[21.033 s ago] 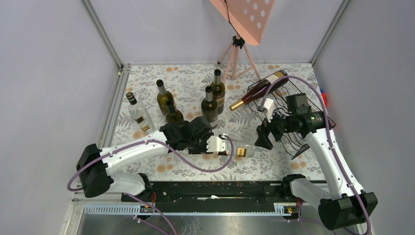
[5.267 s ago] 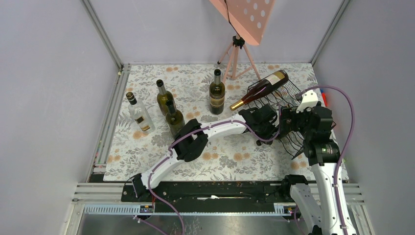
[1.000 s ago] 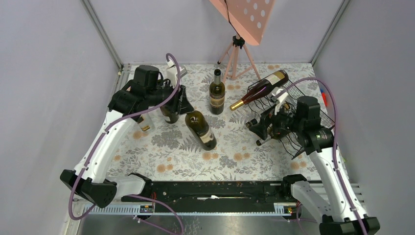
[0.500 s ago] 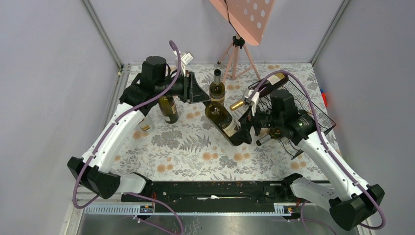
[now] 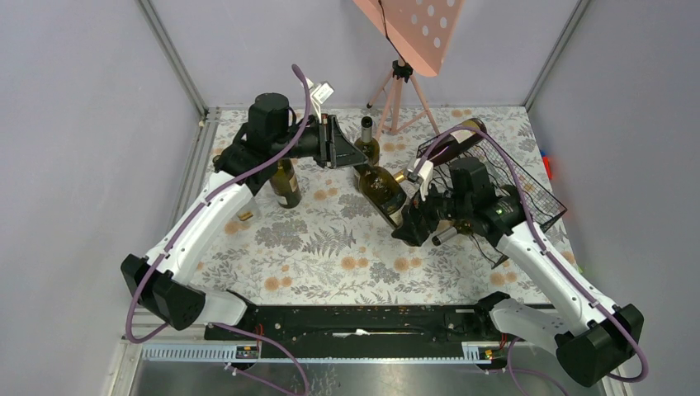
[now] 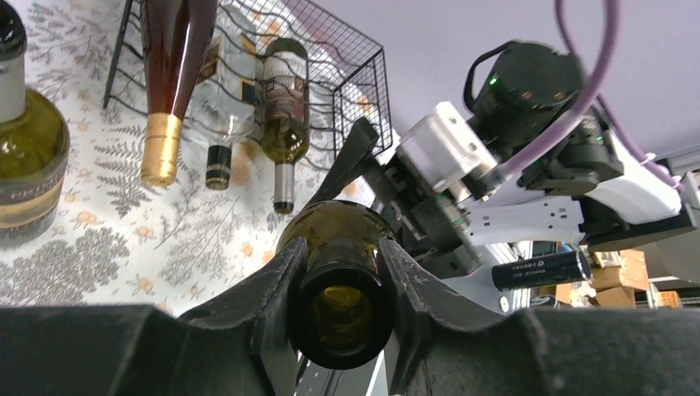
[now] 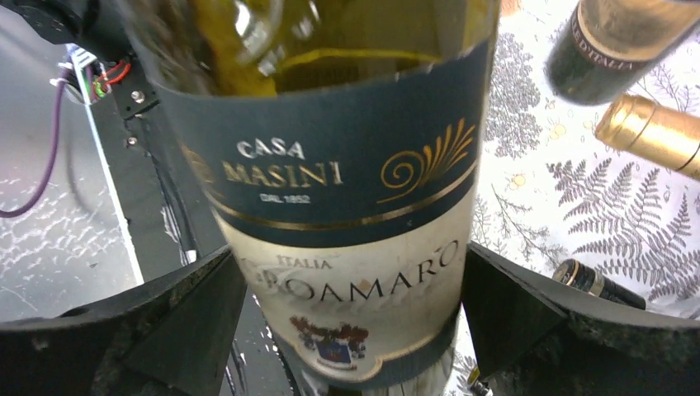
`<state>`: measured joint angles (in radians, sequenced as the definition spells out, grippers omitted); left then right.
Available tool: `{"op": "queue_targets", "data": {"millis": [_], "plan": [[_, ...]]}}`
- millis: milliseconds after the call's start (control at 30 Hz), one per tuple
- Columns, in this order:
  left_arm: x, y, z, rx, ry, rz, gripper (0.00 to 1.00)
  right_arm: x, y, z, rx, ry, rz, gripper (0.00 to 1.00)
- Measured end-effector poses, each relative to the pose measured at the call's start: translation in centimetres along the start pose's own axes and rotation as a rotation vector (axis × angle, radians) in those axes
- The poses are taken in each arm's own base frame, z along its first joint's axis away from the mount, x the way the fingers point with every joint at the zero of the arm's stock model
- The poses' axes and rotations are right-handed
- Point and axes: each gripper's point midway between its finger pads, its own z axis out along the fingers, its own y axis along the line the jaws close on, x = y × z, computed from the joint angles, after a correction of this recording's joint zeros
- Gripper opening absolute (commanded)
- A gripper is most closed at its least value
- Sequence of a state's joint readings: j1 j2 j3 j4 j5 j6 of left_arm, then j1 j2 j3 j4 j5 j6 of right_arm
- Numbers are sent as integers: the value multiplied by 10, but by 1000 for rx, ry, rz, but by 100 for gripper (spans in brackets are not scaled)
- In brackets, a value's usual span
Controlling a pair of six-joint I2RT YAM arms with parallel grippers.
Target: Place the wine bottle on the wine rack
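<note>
The wine bottle (image 5: 381,191), dark green with a dark and cream label, hangs tilted above the table's middle. My left gripper (image 5: 347,155) is shut on its neck; the left wrist view (image 6: 341,256) shows both fingers clamped just below the open mouth of the bottle (image 6: 342,227). My right gripper (image 5: 413,224) is at the bottle's lower body. In the right wrist view (image 7: 351,280) its fingers sit against both sides of the bottle's label (image 7: 347,190). The black wire wine rack (image 5: 512,177) stands just right of it and holds a red bottle (image 5: 446,144) and two lower ones (image 6: 285,91).
A green bottle (image 5: 367,136) stands just behind the held one. Another dark bottle (image 5: 285,181) and a clear one (image 5: 239,210) stand at the left under my left arm. A pink tripod stand (image 5: 400,82) is at the back. Grey walls close in three sides.
Over the last second my left gripper carried the bottle up and right toward the rack. My right gripper left the rack, moved left, and now has its fingers around the bottle's lower body.
</note>
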<state>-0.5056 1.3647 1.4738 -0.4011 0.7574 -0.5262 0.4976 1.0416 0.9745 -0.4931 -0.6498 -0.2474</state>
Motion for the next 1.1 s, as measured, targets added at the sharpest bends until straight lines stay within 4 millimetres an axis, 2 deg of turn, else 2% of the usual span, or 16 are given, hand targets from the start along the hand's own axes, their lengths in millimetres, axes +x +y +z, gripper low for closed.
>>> {"op": "queue_targets", "data": {"millis": [133, 300, 467, 533, 633, 800, 833, 933, 967, 1100], "plan": [[-5, -3, 4, 33, -30, -10, 0, 13, -6, 2, 32, 25, -6, 100], [-5, -3, 10, 70, -45, -51, 0, 14, -9, -1, 55, 21, -20, 98], [-3, 3, 17, 84, -42, -90, 0, 12, -10, -2, 64, 16, -29, 89], [-1, 5, 19, 85, -41, -103, 0, 13, -10, -2, 64, 16, -34, 82], [1, 5, 19, 89, -38, -114, 0, 14, -10, -3, 68, 16, -45, 63], [3, 6, 21, 98, -38, -109, 0, 16, -10, -6, 83, 15, -57, 26], [4, 6, 21, 99, -36, -108, 7, 17, -10, -6, 83, 15, -58, 20], [7, 3, 21, 105, -27, -90, 45, 20, -9, -8, 90, 9, -68, 1], [9, 2, 20, 105, -22, -81, 56, 21, -8, -10, 91, 6, -74, 0], [9, -2, 9, 83, -41, -4, 85, 35, -3, -15, 87, 30, -95, 0]]}}
